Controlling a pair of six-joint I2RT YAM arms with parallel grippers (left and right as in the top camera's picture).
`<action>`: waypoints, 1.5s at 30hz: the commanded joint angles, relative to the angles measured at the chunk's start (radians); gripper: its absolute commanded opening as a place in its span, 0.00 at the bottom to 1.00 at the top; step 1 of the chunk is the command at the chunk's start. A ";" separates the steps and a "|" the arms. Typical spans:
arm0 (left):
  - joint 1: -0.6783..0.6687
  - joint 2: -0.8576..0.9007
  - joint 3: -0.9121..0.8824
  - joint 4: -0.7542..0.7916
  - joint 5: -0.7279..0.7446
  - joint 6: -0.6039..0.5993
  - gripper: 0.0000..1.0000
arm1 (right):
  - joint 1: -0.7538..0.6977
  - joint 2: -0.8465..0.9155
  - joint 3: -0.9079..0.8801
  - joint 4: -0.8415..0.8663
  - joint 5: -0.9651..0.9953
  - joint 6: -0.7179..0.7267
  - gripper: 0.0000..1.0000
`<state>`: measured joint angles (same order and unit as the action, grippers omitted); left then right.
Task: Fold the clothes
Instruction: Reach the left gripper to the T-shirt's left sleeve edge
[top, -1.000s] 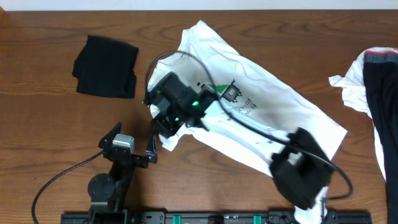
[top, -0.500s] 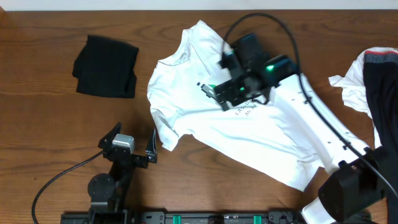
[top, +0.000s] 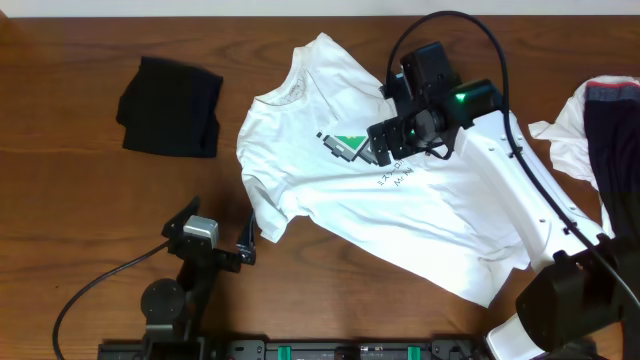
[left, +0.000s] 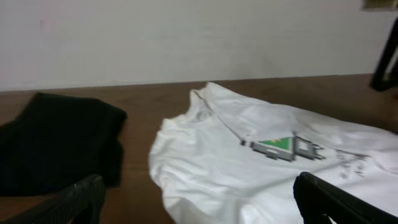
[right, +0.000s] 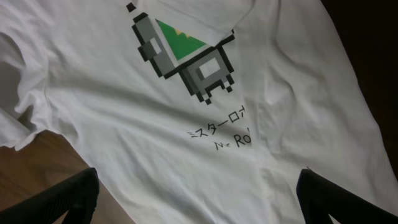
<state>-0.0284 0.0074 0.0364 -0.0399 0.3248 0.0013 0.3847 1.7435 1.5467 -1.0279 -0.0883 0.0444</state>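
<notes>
A large white T-shirt lies spread face up across the middle of the table, collar toward the far side. Its green-and-black pixel print and grey lettering show. My right gripper hovers open well above the chest, right of the print, holding nothing; its fingers frame bare cloth. My left gripper rests open near the front edge, left of the shirt's sleeve, fingers empty. A folded black garment lies at the far left. A white-and-dark garment is bunched at the right edge.
Bare brown wood shows around the left arm's base and in front of the black garment. A black cable loops above the right arm. A pale wall stands behind the table's far edge.
The right gripper opened and let go of the shirt's left side, then swung right to above the chest print. The shirt now lies spread out. The left arm has not moved.
</notes>
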 joint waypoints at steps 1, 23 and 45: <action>-0.002 0.023 0.066 -0.083 0.068 -0.095 0.98 | -0.002 -0.007 0.004 -0.001 0.010 -0.001 0.99; -0.028 1.244 0.942 -0.653 0.174 -0.139 0.98 | -0.002 -0.007 0.004 -0.001 0.010 -0.001 0.99; -0.222 1.542 0.934 -0.650 -0.248 -0.452 0.98 | 0.000 -0.007 0.004 -0.001 0.010 -0.001 0.99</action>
<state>-0.2302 1.5257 0.9607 -0.6907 0.2089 -0.3920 0.3847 1.7435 1.5459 -1.0283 -0.0845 0.0444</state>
